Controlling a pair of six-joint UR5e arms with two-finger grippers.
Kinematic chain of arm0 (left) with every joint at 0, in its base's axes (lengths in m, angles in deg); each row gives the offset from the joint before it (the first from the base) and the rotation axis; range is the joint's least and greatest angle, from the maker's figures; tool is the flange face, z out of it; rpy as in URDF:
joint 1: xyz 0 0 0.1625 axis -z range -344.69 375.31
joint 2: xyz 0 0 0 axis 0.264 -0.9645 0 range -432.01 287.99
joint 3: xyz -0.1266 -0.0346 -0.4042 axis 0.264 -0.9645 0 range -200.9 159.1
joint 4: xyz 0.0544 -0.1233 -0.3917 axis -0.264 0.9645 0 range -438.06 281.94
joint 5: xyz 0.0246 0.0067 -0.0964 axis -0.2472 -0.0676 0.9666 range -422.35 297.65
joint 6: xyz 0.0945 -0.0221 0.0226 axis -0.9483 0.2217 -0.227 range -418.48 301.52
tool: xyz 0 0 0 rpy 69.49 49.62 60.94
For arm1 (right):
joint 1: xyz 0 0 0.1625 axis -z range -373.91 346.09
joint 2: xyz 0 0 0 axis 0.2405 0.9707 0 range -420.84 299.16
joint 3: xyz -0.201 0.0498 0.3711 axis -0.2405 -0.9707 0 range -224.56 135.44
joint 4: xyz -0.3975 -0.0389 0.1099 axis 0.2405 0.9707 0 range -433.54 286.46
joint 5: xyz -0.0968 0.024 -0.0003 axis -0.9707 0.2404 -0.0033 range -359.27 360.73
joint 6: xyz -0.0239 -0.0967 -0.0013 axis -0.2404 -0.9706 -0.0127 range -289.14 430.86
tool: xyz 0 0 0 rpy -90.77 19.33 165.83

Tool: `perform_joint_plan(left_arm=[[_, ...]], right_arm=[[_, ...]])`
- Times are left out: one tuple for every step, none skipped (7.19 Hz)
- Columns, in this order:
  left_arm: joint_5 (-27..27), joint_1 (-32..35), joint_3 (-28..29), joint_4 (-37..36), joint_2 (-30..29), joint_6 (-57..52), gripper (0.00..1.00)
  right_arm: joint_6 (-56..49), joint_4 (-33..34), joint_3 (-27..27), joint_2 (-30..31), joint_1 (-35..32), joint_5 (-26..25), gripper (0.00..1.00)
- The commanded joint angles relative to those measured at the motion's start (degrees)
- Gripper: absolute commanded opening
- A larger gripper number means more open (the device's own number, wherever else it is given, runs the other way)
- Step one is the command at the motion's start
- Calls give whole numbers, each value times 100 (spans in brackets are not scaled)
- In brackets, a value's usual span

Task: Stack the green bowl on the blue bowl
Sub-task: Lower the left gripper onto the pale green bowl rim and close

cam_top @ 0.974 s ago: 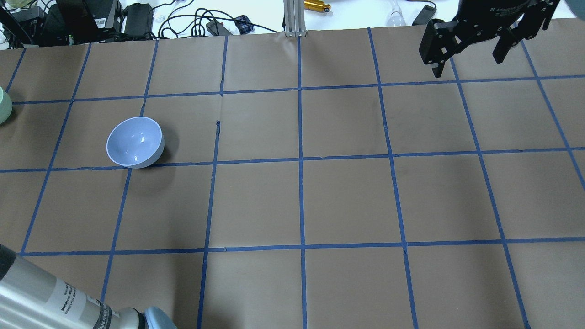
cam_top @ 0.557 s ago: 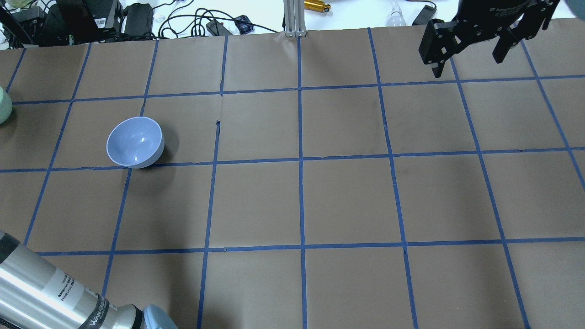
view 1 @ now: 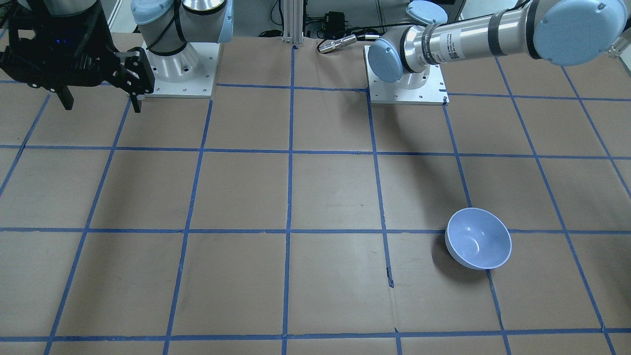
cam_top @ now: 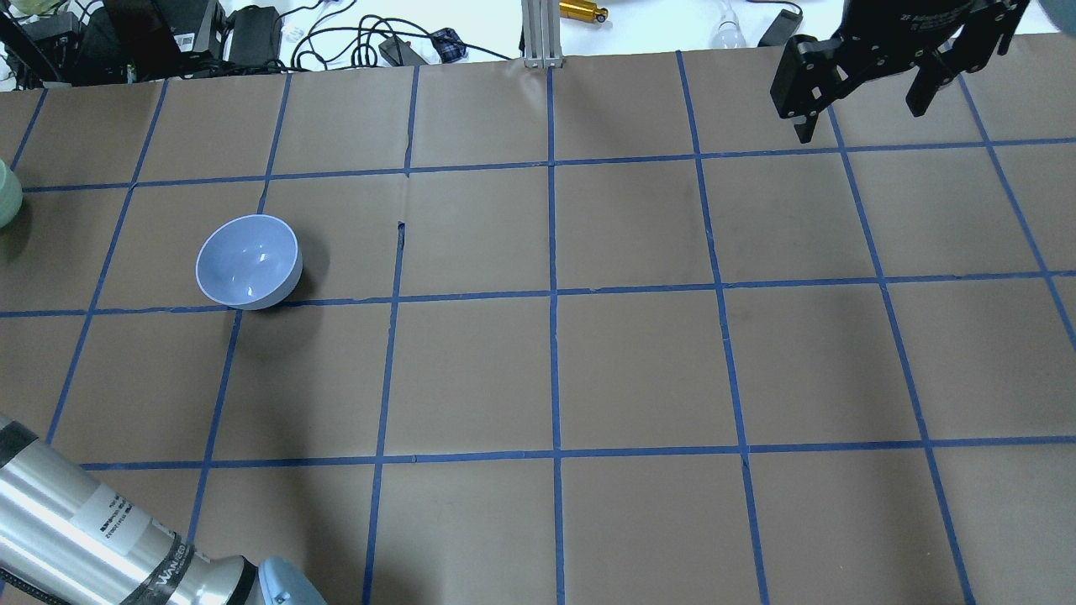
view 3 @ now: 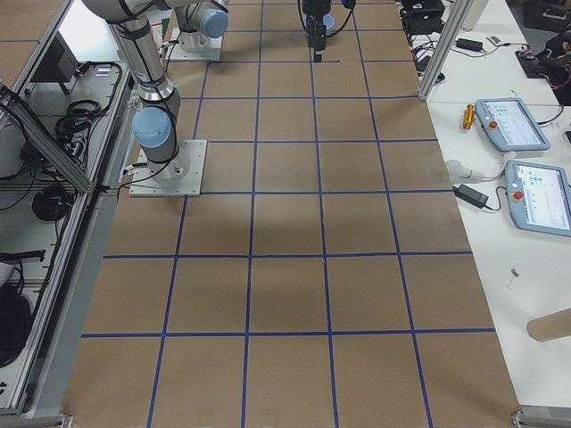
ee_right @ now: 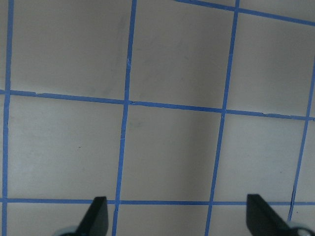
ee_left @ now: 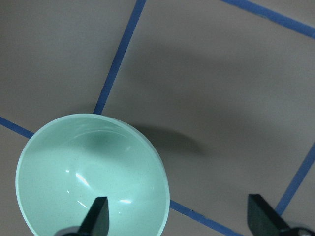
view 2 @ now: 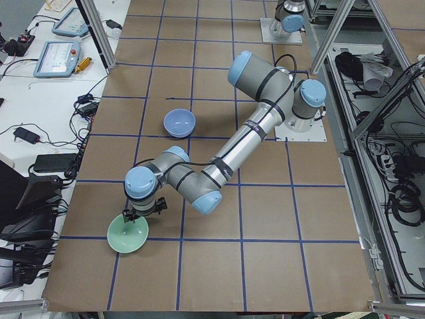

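Note:
The pale mint-green bowl (view 2: 127, 234) stands upright at the table's left end; only a sliver of it (cam_top: 6, 195) shows in the overhead view. My left gripper (ee_left: 179, 219) is open just above it. One fingertip (ee_left: 100, 216) is over the green bowl's inside (ee_left: 83, 172), the other over bare table beside the rim. The pale blue bowl (cam_top: 249, 261) stands upright and empty on the left half of the table, also seen from the front (view 1: 478, 238). My right gripper (cam_top: 862, 113) is open and empty, high over the far right corner.
The table is brown paper with a blue tape grid (cam_top: 553, 294). Cables, power bricks and a metal post (cam_top: 538, 34) lie beyond the far edge. My left arm's forearm (cam_top: 84, 521) crosses the near left corner. Two teach pendants (view 3: 513, 125) lie on the side bench.
My left arm's forearm has swung a little in the overhead view's lower left corner. The blue bowl and the right gripper have not moved.

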State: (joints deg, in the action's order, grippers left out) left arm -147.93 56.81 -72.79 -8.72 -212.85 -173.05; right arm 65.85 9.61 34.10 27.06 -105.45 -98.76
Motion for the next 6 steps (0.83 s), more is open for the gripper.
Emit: perform_joint_plan(left_arm=[[-20, -63, 12, -253, -224, -65, 99], [-37, -98, 56, -263, -312, -74, 99], [-46, -99, 178, -307, -400, -83, 99], [-55, -90, 310, -325, -514, -83, 99], [-55, -98, 441, -325, -619, -83, 99], [-55, -99, 469, -325, -664, -83, 99]], right_arm=[[0, 0, 0, 0, -5, 0, 100], [0, 0, 0, 0, -5, 0, 100], [0, 0, 0, 0, -5, 0, 100], [0, 0, 0, 0, -5, 0, 100], [0, 0, 0, 0, -5, 0, 100], [0, 0, 0, 0, 4, 0, 100]])
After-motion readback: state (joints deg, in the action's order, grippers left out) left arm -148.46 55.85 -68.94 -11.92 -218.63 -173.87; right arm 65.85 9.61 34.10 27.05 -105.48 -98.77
